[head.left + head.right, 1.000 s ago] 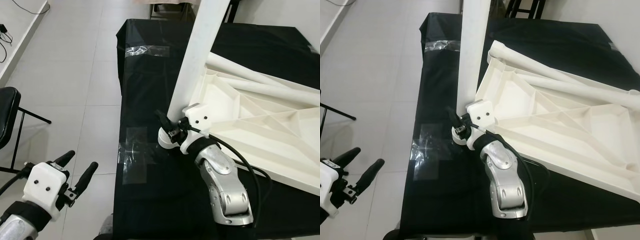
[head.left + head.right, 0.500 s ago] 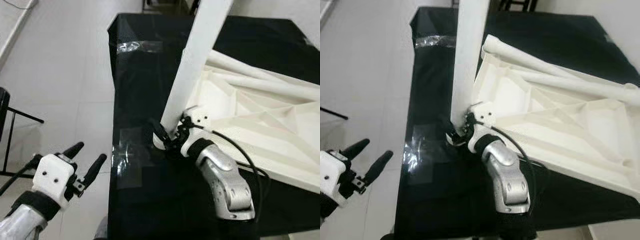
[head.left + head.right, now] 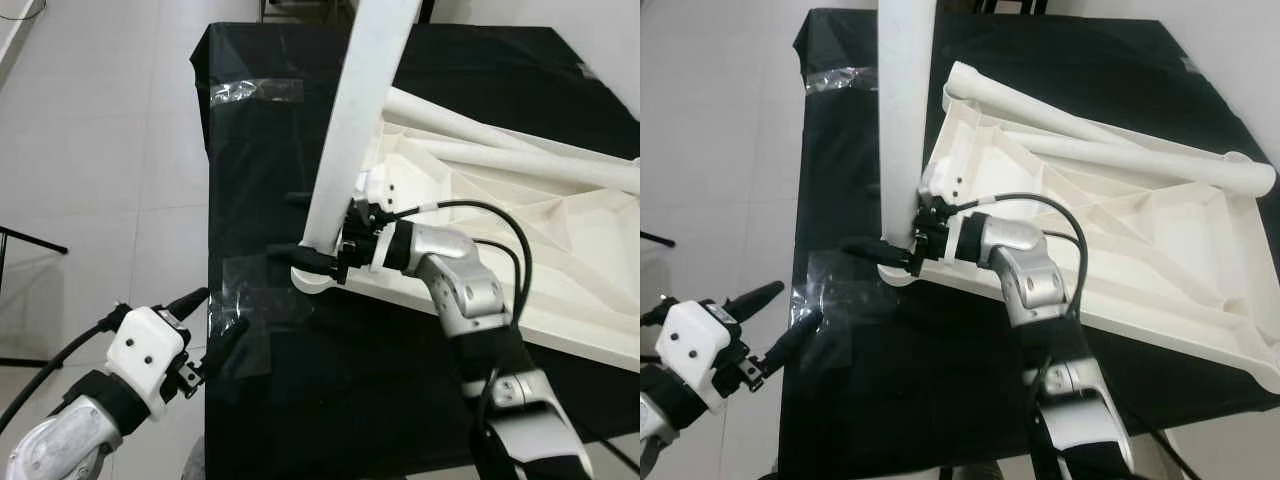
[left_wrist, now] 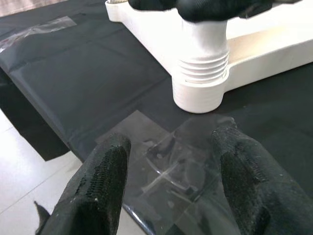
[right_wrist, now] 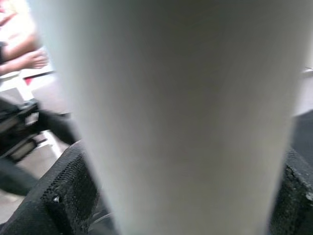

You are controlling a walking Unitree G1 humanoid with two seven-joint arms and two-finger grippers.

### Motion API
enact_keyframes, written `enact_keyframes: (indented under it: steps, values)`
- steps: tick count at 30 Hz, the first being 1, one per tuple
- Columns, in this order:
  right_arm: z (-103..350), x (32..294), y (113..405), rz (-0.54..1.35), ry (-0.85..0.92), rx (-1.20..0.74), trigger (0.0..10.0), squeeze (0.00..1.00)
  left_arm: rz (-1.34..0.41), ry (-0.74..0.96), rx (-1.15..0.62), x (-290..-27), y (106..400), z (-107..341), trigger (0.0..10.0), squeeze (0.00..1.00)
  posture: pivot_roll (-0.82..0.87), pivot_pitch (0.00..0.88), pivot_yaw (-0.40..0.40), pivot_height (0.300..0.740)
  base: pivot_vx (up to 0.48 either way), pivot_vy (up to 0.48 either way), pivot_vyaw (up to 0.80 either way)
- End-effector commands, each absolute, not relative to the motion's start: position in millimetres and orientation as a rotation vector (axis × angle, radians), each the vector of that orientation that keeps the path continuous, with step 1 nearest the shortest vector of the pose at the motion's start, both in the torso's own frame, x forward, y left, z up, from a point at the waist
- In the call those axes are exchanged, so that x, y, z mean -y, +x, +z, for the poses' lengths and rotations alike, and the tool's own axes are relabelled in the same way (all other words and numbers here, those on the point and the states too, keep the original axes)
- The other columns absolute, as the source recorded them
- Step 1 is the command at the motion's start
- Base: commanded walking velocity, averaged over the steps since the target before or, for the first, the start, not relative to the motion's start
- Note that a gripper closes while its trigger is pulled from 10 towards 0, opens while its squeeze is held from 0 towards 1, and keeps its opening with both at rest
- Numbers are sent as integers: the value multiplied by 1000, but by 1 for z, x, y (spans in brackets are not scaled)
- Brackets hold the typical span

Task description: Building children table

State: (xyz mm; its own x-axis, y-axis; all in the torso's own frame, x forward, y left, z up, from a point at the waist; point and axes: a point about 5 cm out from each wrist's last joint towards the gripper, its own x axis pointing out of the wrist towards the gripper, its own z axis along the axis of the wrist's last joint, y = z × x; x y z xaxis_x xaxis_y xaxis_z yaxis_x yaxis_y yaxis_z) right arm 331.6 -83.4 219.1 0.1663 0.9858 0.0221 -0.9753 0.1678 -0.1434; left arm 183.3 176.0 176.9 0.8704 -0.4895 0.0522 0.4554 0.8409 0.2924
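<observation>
So the white tabletop (image 3: 1110,220) is lying upside down on the black-covered worktop (image 3: 300,400), ribbed underside facing up, with 2 loose white legs (image 3: 1110,150) resting along its far edge. A 3rd leg (image 3: 355,120) stands nearly upright in the corner socket (image 4: 200,90) at the tabletop's near-left corner, tilted a bit away from the camera at the top. You can see the threaded collar sitting just above the socket in the left wrist view.

The right gripper (image 3: 315,232) comes in from the right across the tabletop edge and has its jaws open around the bottom of that standing leg, just above the socket. In the right wrist view the leg sits loose between both black fingers (image 5: 63,196).

The left gripper (image 3: 212,318) hovers off the worktop's left edge, jaws spread wide and holding nothing, pointed toward the socket, over a patch of clear tape (image 4: 166,161) stuck to the black cover. More tape (image 3: 255,90) at the far-left corner. White tiled floor (image 3: 90,150) to the left.
</observation>
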Motion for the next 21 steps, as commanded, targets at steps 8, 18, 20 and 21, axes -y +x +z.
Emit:
enact_keyframes:
  steps: [8, 18, 20, 21]
  values:
    - [208, 89, 334, 1499, -67, 95, 0, 0, -511, 254, 118, -174, 185, 171, 10000, 0, 255, 256, -131, 740, 0, 0, 0]
    - [202, 105, 329, 1417, -54, 132, 0, 0, -511, 239, 126, -174, 187, 171, 10000, 0, 228, 271, -133, 740, 0, 0, 0]
    - [198, 114, 326, 1226, -76, 135, 0, 0, -509, 239, 129, -175, 187, 172, 10000, 0, 212, 284, -143, 740, 0, 0, 0]
    - [194, 117, 326, 1092, -78, 122, 0, 0, -508, 239, 131, -175, 187, 173, 10000, 0, 210, 292, -149, 740, 0, 0, 0]
